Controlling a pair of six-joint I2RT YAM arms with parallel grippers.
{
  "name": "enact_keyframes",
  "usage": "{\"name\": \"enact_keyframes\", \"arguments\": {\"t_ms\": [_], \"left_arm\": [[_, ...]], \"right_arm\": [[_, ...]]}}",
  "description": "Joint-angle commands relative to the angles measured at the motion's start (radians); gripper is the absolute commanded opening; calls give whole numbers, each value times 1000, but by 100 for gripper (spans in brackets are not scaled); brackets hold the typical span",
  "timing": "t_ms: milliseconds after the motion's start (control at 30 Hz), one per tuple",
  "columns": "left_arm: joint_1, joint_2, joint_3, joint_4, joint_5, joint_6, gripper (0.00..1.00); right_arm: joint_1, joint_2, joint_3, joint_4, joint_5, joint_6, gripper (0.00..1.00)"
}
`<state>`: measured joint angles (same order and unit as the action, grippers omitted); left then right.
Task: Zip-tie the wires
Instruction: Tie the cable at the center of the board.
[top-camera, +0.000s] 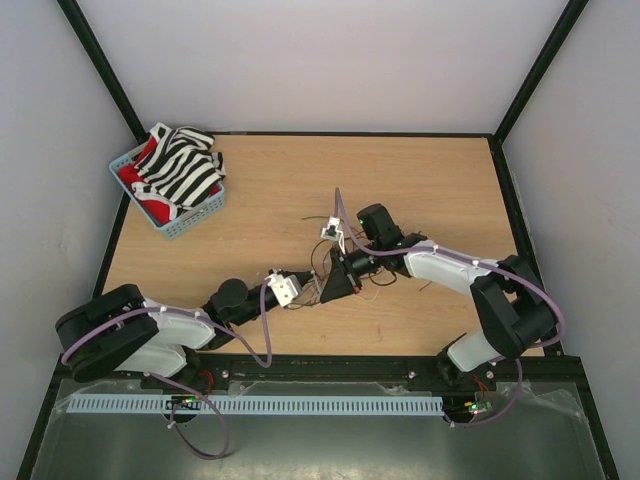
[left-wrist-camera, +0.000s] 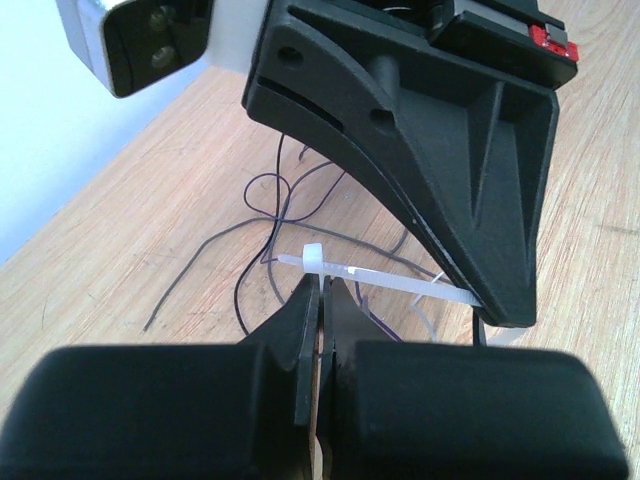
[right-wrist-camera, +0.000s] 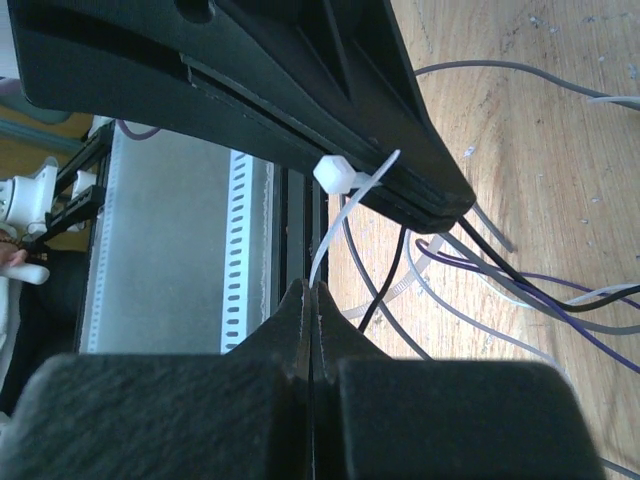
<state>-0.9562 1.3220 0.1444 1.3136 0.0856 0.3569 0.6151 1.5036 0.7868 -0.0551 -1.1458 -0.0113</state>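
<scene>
The wires (top-camera: 378, 281) are a loose tangle of thin dark and pale strands lying on the wooden table (top-camera: 440, 180) near its middle. In the left wrist view they (left-wrist-camera: 270, 195) curl on the wood behind the fingers. A white zip tie (left-wrist-camera: 400, 282) spans between both grippers. My left gripper (left-wrist-camera: 322, 287) is shut on it right at its square head (left-wrist-camera: 312, 257). My right gripper (right-wrist-camera: 312, 292) is shut on the strap (right-wrist-camera: 322, 245), which curves up to the head (right-wrist-camera: 335, 175) by the left fingers. In the top view the two grippers meet tip to tip (top-camera: 318, 291). Wires (right-wrist-camera: 520, 290) trail off to the right.
A blue basket (top-camera: 190, 225) holding striped and red cloth stands at the table's far left corner. A white slotted rail (top-camera: 250, 405) runs along the near edge by the arm bases. Black frame posts rise at the table's corners.
</scene>
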Motion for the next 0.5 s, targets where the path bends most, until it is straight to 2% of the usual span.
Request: {"name": "enact_keyframes", "arguments": {"t_ms": [0,467], "left_arm": [[-11,8,-1,41,-3,29,0],[-40,36,5,41,-19,73,0]], "right_arm": [[-7,-2,41,-11,-34,18,0],[-23,46,93,-12,-55,84,0]]}}
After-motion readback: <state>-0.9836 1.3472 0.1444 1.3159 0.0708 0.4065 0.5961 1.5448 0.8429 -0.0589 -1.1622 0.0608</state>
